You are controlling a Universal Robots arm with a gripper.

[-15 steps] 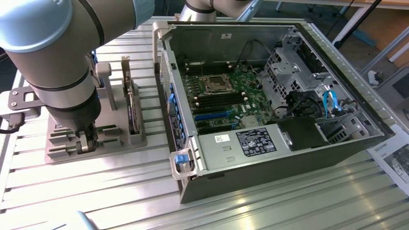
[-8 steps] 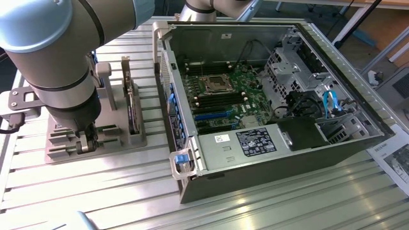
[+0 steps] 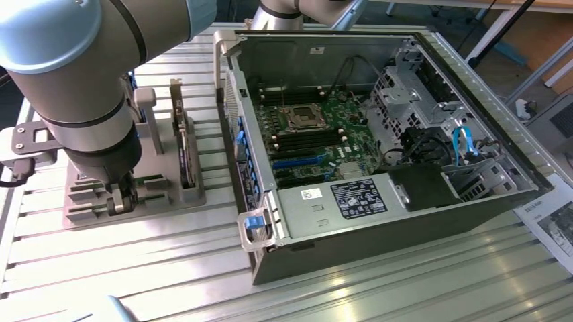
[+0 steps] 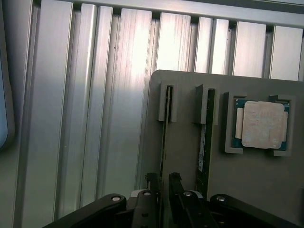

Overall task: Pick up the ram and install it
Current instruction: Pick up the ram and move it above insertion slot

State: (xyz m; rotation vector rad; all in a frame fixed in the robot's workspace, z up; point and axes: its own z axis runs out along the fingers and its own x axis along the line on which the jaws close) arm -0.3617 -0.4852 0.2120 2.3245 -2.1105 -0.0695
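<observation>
Slatted metal table [image 3: 134, 268], bright glare along the slats.

Open computer case [image 3: 385, 241] lies on its side toward the exterior view's right, lid off. The green board [image 3: 313, 141] is exposed inside, with its long black slots beside the socket.

Robot arm [image 3: 80, 87], grey and thick, comes down on the exterior view's left over a grey holder block [image 3: 184, 194] that sits on the table beside the case. A tall card [image 3: 184, 144] stands upright in the block, on the side nearest the case.

Wrist view, looking down onto the holder block [image 4: 266, 190]: two slots side by side, with a thin stick seated on edge in each. In a shallow square recess next to them lies a silver processor chip [image 4: 262, 124].

The ram [image 4: 164, 142] is the stick farther from the processor, seated in its slot. The second stick [image 4: 204, 142] stands in the slot between it and the chip.

Gripper [image 4: 163, 183] is low over the block. Its jaws are apart, one finger [image 4: 175, 183] on each side of the ram's middle. It straddles the ram and has not clamped it. I cannot tell whether either finger touches the ram.
</observation>
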